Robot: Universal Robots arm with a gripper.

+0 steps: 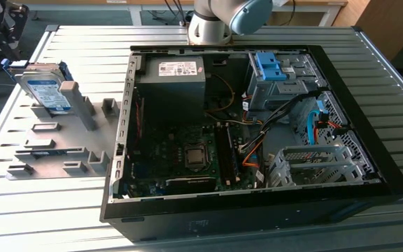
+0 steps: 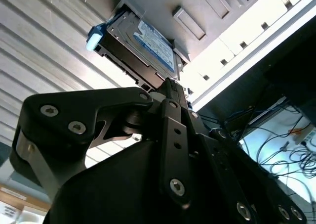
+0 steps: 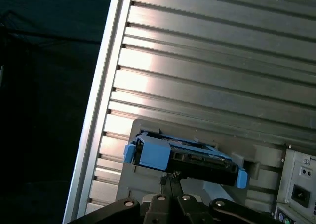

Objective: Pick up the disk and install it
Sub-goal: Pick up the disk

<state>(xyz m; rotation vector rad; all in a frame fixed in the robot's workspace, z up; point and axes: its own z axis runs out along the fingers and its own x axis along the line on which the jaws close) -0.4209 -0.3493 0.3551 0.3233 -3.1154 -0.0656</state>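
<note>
First wrist view shows you the disk (image 3: 187,159) just ahead of the pincer (image 3: 170,177), its long axis crosswise to the approach. Your pincer looks closed and empty. The disk stands on edge in a grey holder (image 1: 82,105) on the desk (image 1: 82,42).

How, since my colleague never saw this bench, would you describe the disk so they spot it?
From the open computer case, look to the exterior view's left: a grey fixture plate. The disk stands at its far corner, the only silver, blue-framed piece there.
</note>
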